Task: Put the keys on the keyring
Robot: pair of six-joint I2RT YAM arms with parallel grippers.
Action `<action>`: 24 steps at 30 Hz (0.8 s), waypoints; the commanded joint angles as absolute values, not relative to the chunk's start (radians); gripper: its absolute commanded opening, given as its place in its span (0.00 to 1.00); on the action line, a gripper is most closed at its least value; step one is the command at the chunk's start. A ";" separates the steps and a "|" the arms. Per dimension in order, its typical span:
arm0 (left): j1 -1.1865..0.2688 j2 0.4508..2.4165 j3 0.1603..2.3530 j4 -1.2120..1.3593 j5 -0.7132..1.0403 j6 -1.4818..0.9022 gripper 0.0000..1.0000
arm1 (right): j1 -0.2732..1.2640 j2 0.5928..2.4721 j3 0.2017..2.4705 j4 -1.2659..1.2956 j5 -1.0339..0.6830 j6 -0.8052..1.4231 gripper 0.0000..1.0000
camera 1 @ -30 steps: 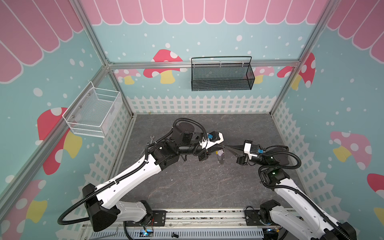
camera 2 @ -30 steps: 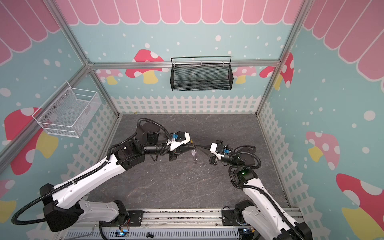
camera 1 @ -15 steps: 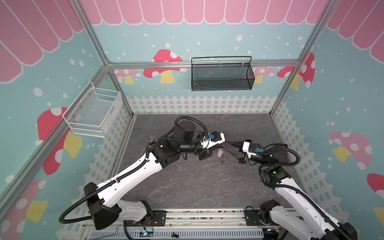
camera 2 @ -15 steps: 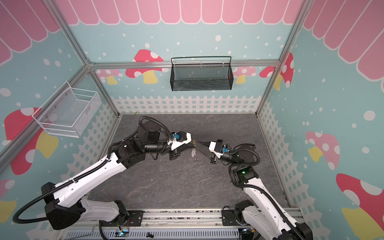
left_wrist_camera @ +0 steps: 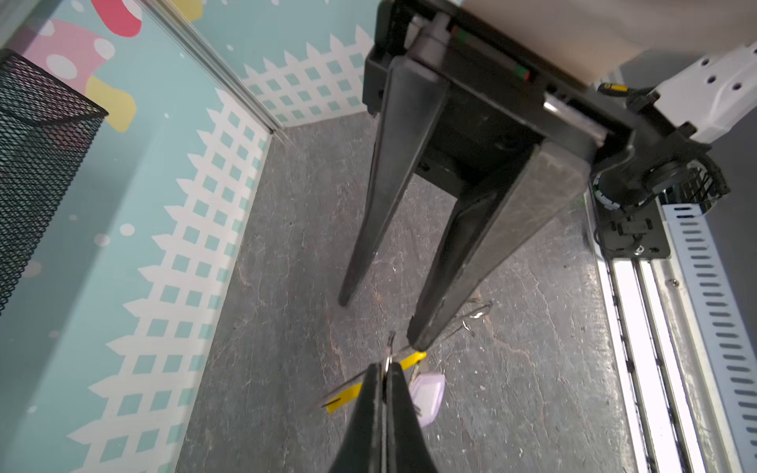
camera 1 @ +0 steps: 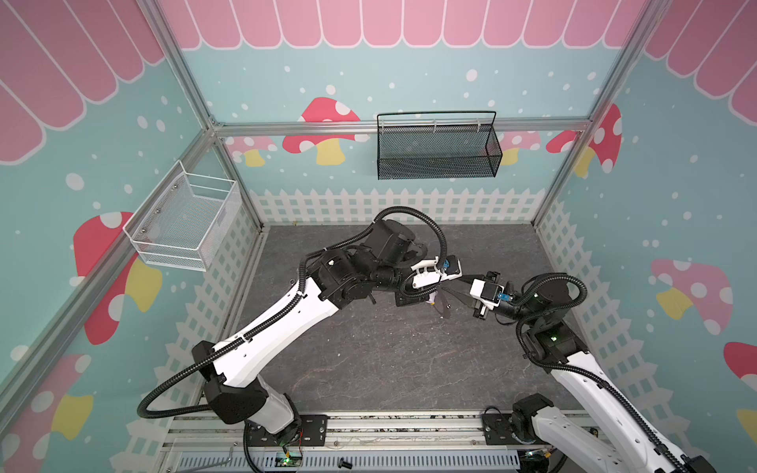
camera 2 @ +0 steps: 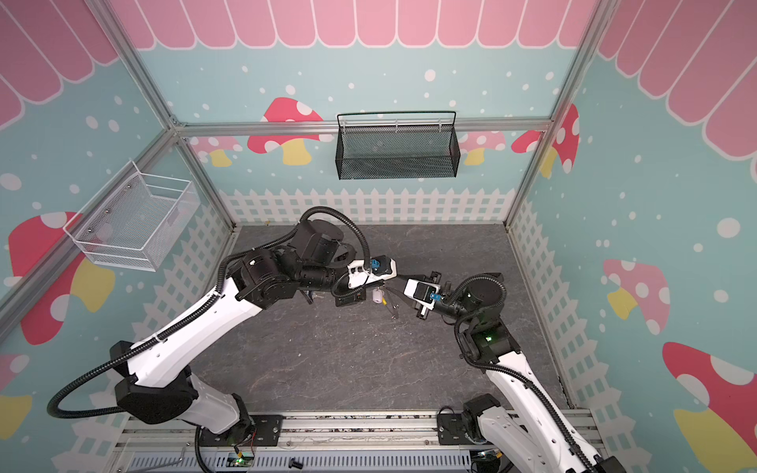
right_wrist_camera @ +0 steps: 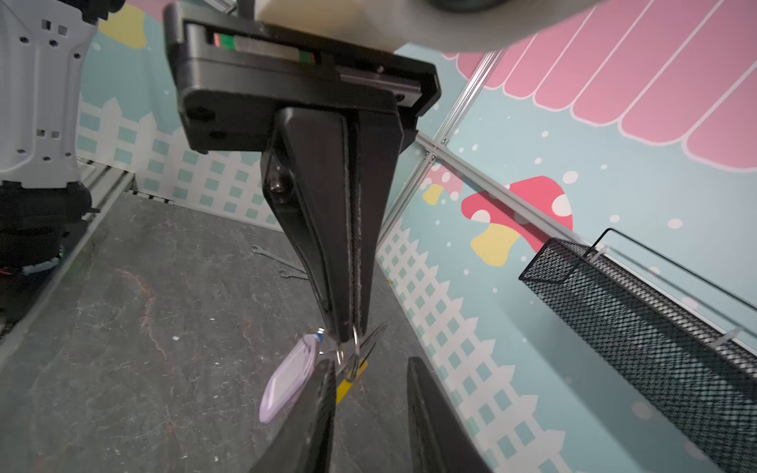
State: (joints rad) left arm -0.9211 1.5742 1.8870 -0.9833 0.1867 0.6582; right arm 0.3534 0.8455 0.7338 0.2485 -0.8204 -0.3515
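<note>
Dark grey stone-look tabletop (camera 1: 368, 360) inside pastel mushroom-print walls. Above its middle, the left gripper (right_wrist_camera: 352, 333) is pressed together, pinching the ring of a small silver key with a lilac plastic tag (right_wrist_camera: 288, 376). A yellow plastic key tag, seen nearly edge-on, hangs there too. The right gripper (left_wrist_camera: 381, 323) is spread, just beside it.

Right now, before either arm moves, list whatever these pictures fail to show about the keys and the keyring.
- Grip: the left gripper is shut on a silver loop; its fingertips hide whether that is part of the keyring or a tag's small ring.
- Key blades: mostly behind the lilac tag and the fingers in the wrist views; too small in both top views.
- Blue tag: only a sliver shows, behind the lilac tag.
</note>
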 commanded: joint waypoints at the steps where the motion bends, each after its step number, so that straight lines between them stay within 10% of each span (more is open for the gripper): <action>1: -0.941 1.593 1.959 -1.107 0.102 0.710 0.00 | 0.355 0.839 0.759 0.208 -0.848 -0.413 0.27; 24: -0.979 1.625 2.016 -1.134 0.057 0.720 0.00 | 0.359 0.895 0.727 0.376 -0.940 -0.274 0.21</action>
State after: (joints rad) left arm -0.9710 1.6203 1.9976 -1.1244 0.0692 0.6891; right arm 0.3534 0.8860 0.7338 0.3141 -0.9039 -0.3138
